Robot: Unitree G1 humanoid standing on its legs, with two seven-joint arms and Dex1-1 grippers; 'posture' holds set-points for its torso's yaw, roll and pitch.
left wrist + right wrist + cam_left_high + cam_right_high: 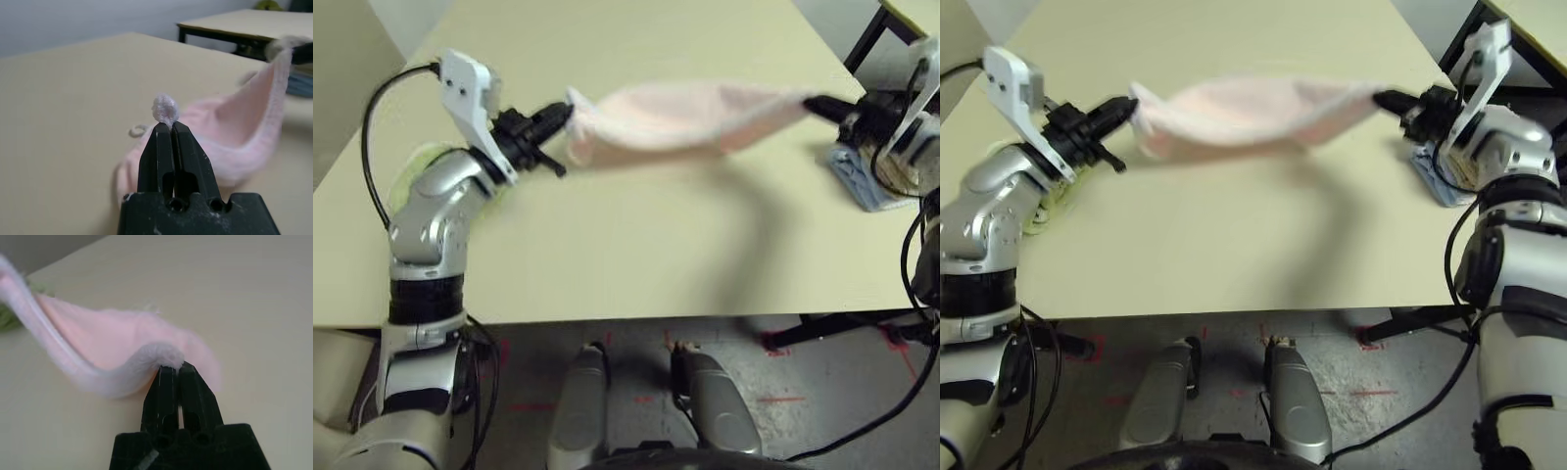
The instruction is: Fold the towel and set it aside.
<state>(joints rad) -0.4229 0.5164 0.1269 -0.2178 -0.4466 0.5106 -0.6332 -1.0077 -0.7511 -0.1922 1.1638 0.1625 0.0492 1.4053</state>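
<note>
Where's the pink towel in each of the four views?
Left eye: the pink towel, upper middle, between the grippers.
Right eye: upper middle, slightly left.
Left wrist: centre to right, beyond the fingertips.
Right wrist: left to centre, around the fingertips.
Shared landmark: the pale tabletop under it.

Cream tbl: lt green cloth, folded blue + beige cloths.

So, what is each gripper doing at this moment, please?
Left gripper: closed, holding the pink towel.
Right gripper: closed, holding the same towel.
</note>
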